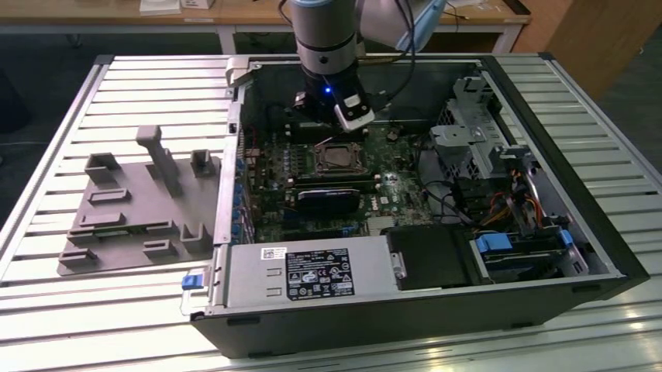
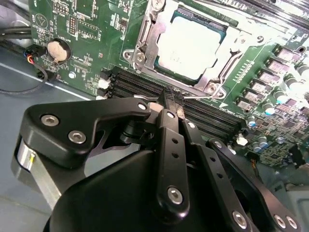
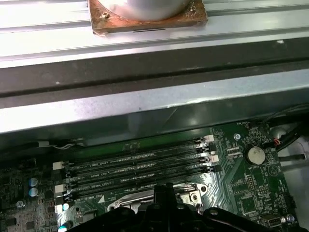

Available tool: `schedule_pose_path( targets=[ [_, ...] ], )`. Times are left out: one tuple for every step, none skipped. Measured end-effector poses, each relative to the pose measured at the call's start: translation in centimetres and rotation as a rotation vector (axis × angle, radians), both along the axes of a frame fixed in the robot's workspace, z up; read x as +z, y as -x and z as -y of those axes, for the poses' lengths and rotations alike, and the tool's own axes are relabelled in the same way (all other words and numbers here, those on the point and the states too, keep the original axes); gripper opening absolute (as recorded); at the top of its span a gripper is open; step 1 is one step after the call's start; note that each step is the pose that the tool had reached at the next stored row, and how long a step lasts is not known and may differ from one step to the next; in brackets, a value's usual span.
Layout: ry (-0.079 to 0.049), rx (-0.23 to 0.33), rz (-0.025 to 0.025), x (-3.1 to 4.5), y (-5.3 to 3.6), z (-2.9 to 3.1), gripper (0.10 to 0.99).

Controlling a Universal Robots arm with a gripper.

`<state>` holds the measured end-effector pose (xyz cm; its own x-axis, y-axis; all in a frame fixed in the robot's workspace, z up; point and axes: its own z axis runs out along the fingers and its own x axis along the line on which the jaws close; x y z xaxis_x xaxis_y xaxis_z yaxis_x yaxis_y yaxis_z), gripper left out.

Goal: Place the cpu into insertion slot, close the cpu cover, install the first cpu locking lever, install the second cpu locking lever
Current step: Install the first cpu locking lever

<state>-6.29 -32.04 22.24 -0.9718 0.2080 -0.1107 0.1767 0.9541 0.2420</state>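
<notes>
The cpu (image 2: 190, 43) lies flat in the insertion slot (image 1: 336, 157) on the green board, its silver top showing through the window of the cpu cover (image 2: 215, 79). The cover's metal frame lies down over the chip. My gripper (image 2: 174, 102) hangs low at the slot's edge on the memory-slot side, its black fingertips (image 2: 168, 99) pressed together right by a thin metal lever rod (image 2: 203, 94). Whether the rod is pinched between them I cannot tell. In the exterior view the gripper (image 1: 349, 118) hangs over the back of the board, just behind the slot.
The board sits deep in an open computer case (image 1: 414, 310) with steel walls all around. Black memory slots (image 3: 135, 166) run beside the socket. A coin battery (image 3: 254, 154), cables (image 1: 455, 201) and drive cages (image 1: 486, 139) stand at the exterior view's right. A grey fixture plate (image 1: 135, 209) lies outside the case.
</notes>
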Motion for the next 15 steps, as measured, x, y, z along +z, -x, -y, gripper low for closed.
schedule_pose_path(
  targets=[
    [0.001, -0.001, 0.0, -0.05, 0.0, -0.08, 0.102],
    [0.002, -0.001, 0.0, -0.1, -0.01, -0.21, 0.102],
    [0.004, -0.002, 0.0, -0.15, -0.03, -0.34, 0.102],
    [0.006, -0.003, 0.0, -0.2, -0.04, -0.47, 0.102],
    [0.008, -0.004, 0.0, -0.26, -0.07, -0.58, 0.102],
    [0.01, -0.005, 0.0001, -0.32, -0.11, -0.67, 0.102],
    [0.012, -0.006, 0.0001, -0.37, -0.18, -0.76, 0.102],
    [0.015, -0.007, 0.0001, -0.41, -0.24, -0.87, 0.102],
    [0.017, -0.007, 0.0001, -0.47, -0.3, -0.97, 0.102],
    [0.02, -0.008, 0.0, -0.52, -0.35, -1.04, 0.102],
    [0.021, -0.008, 0.0, -0.58, -0.38, -1.1, 0.102],
    [0.023, -0.008, 0.0001, -0.63, -0.43, -1.14, 0.102],
    [0.023, -0.008, 0.0001, -0.63, -0.44, -1.14, 0.102],
    [0.023, -0.008, 0.0001, -0.63, -0.44, -1.14, 0.102],
    [0.023, -0.008, 0.0001, -0.63, -0.44, -1.14, 0.102]
  ],
)
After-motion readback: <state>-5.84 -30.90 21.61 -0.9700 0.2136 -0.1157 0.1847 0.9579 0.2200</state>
